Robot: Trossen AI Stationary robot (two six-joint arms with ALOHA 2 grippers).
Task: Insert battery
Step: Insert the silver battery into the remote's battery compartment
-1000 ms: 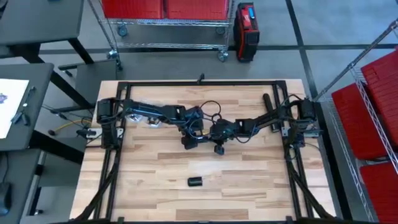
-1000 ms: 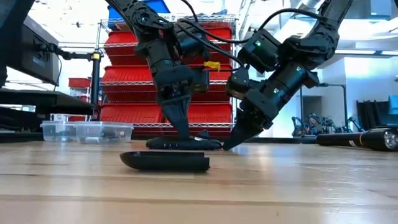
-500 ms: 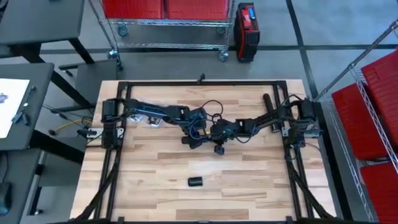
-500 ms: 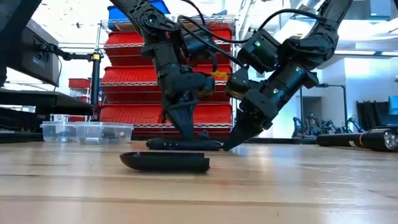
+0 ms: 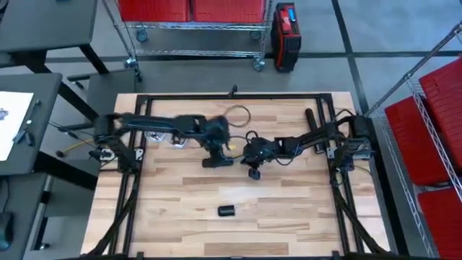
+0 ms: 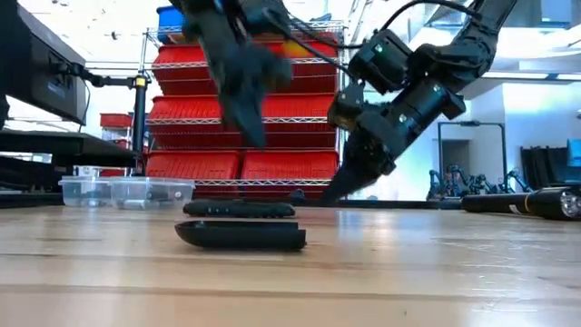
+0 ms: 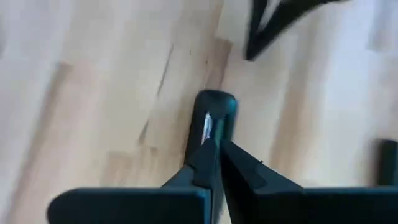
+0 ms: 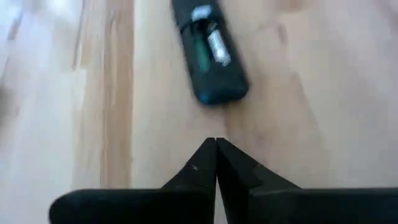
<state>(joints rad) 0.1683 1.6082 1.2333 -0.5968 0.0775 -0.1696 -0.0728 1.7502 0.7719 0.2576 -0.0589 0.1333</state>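
Worktop (image 5: 289, 217) mid-area: remote (image 5: 217, 162) lies flat; left hand (image 5: 216, 150) and right hand (image 5: 247, 154), both closed empty, flank it.

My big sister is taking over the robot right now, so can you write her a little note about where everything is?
Left gripper: shut, empty, raised above the remote near mid-table.
Right gripper: shut, empty, just beside the remote, fingertips near the table.
Remote: lies flat on the table, back open; the right wrist view shows a battery seated in the compartment beside a green slot.
Battery cover: apart from the remote, nearer the front edge, untouched.
Done: at least one battery looks to be in. Left: check whether the other slot is filled (cannot tell), then fit the cover.
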